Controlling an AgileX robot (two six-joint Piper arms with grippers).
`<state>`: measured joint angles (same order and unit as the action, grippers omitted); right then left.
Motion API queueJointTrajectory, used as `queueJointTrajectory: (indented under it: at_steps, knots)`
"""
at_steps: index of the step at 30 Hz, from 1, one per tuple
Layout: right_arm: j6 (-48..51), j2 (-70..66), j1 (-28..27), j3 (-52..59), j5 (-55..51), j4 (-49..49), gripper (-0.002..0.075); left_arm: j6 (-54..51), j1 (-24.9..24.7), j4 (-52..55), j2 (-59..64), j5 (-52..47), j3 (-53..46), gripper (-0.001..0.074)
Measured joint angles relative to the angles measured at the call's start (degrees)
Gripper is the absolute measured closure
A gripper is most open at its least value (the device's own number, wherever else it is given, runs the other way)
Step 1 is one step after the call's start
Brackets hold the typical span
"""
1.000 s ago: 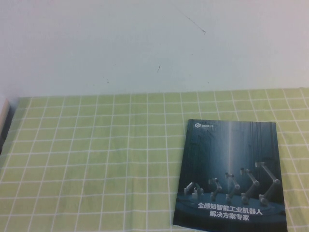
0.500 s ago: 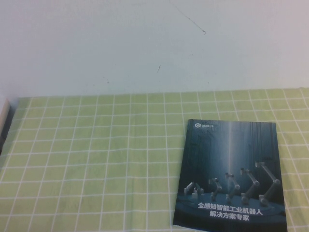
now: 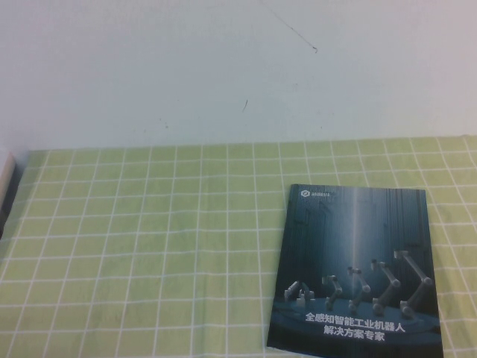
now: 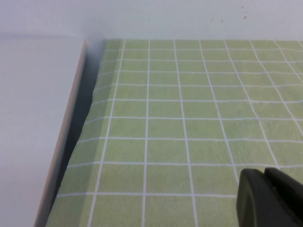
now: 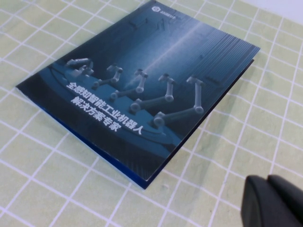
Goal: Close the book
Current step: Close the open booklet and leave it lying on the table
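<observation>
The left end effector [image 4: 270,198] hangs over the checked green cloth [image 3: 149,246] near its left edge; how far open, I cannot tell. The book [image 3: 354,272] lies closed, cover up, toward the right. The right end effector [image 5: 274,201] hovers near the book, its opening equally unclear.

One book [image 3: 354,272] near the right edge of one green checked cloth [image 3: 149,246]; two grippers: left gripper [image 4: 265,180] near the cloth's left edge; right gripper [image 5: 268,185] just beside the book.
</observation>
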<state>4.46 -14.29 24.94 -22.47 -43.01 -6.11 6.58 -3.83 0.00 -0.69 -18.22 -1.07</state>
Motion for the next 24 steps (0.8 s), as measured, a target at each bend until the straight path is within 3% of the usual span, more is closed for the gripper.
queueJointTrajectory:
  at_steps: [24]
  knots:
    - [0.00,0.00,0.00,0.00,0.00,0.00,0.0729,-2.78,0.44,-2.20,0.00,-0.64,0.19,0.0737]
